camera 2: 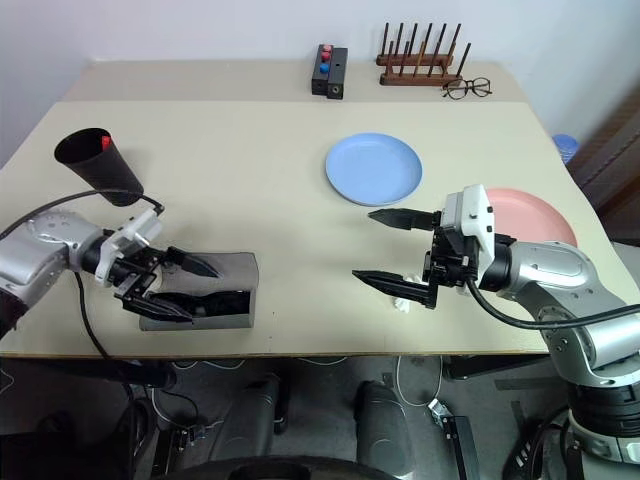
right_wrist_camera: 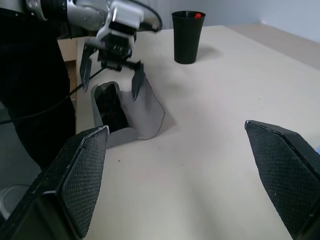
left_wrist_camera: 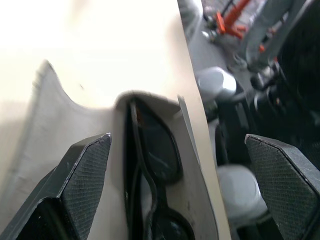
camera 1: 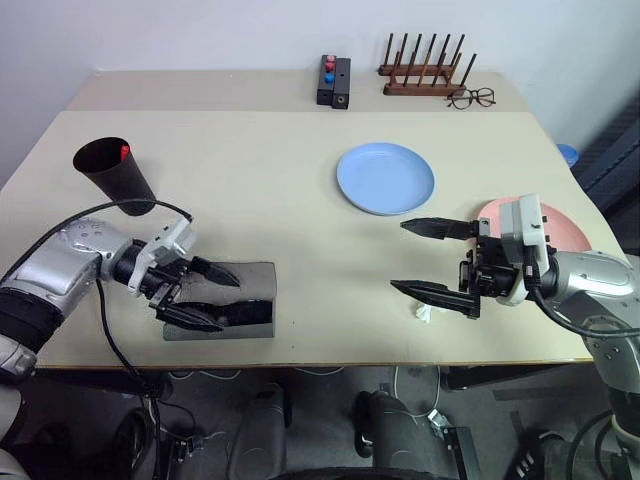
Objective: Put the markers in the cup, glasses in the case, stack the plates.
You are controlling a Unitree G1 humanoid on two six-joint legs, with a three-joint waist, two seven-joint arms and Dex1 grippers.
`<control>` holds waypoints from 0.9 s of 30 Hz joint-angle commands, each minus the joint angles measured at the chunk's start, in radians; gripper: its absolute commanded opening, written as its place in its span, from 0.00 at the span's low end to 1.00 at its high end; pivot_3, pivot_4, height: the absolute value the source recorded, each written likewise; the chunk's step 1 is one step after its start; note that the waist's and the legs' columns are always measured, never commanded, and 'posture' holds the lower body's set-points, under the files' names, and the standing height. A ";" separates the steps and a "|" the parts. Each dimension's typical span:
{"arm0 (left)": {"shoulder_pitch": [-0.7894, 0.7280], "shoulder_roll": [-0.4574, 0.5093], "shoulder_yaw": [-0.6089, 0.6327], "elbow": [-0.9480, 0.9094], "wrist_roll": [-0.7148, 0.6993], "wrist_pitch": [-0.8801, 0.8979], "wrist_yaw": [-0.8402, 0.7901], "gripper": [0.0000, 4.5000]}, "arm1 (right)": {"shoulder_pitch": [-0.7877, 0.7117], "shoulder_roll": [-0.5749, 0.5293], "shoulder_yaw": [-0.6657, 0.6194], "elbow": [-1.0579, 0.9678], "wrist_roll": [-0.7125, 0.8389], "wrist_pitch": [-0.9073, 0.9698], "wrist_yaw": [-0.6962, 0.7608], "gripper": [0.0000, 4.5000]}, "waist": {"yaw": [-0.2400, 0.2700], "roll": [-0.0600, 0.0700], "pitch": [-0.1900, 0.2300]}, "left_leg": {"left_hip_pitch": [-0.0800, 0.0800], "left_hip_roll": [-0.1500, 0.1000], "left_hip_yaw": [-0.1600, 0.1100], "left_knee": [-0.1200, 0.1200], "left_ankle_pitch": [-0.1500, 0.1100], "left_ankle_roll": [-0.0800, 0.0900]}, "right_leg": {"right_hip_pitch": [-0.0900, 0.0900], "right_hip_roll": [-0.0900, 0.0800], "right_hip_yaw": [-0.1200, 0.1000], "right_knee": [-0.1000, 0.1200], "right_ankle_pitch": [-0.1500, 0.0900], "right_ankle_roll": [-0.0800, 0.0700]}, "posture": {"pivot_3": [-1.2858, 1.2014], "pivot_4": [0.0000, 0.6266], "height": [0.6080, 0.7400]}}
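Note:
The black sunglasses [left_wrist_camera: 156, 165] lie inside the grey case [camera 1: 250, 280] near the table's front left edge. My left gripper [camera 1: 228, 303] is open over the case's open end, one finger on each side and nothing held. The black cup [camera 1: 118, 175] stands upright behind it, a red-capped marker [camera 1: 124, 151] showing at its rim. The light blue plate [camera 1: 385, 178] rests at mid-table. The pink plate [camera 1: 568, 228] lies to its right, partly hidden behind my right hand. My right gripper [camera 1: 398, 256] hangs open and empty, pointing left, in front of the blue plate.
A small white scrap [camera 1: 424, 313] lies under the right gripper near the front edge. At the back stand a wooden peg rack [camera 1: 425, 72], wire-framed eyeglasses [camera 1: 471, 97] and a black box with red and blue buttons [camera 1: 334, 80].

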 commanded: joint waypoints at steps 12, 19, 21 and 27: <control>-0.206 -0.218 0.341 0.349 0.288 -0.084 0.100 0.01 | -0.036 0.075 0.035 0.020 -0.074 -0.042 -0.059 1.00 | -0.002 0.000 0.000 | 0.000 0.000 0.000 0.000 0.000 0.000 | 0.000 0.000 0.000 0.001 0.001 0.000 | 0.52 0.24 1.00; -0.070 -0.234 0.317 0.353 0.491 -0.269 0.079 0.01 | -0.043 0.071 0.030 0.022 -0.073 -0.034 -0.052 1.00 | -0.002 0.000 0.000 | 0.000 0.000 0.001 0.000 0.000 0.000 | 0.000 0.000 0.000 0.001 0.001 0.000 | 0.52 0.24 1.00; -0.058 -0.239 0.325 0.361 0.522 -0.280 0.071 0.01 | -0.042 0.070 0.029 0.021 -0.074 -0.034 -0.051 1.00 | -0.002 0.000 0.000 | 0.000 0.000 0.001 -0.001 0.000 0.000 | 0.000 0.001 0.000 0.001 0.001 0.000 | 0.52 0.24 1.00; -0.050 -0.262 0.346 0.394 0.559 -0.308 0.027 0.01 | -0.043 0.069 0.027 0.018 -0.073 -0.032 -0.053 1.00 | 0.000 -0.001 0.000 | 0.000 0.000 0.001 0.000 0.000 0.000 | 0.000 0.000 0.000 0.001 0.001 0.000 | 0.52 0.24 1.00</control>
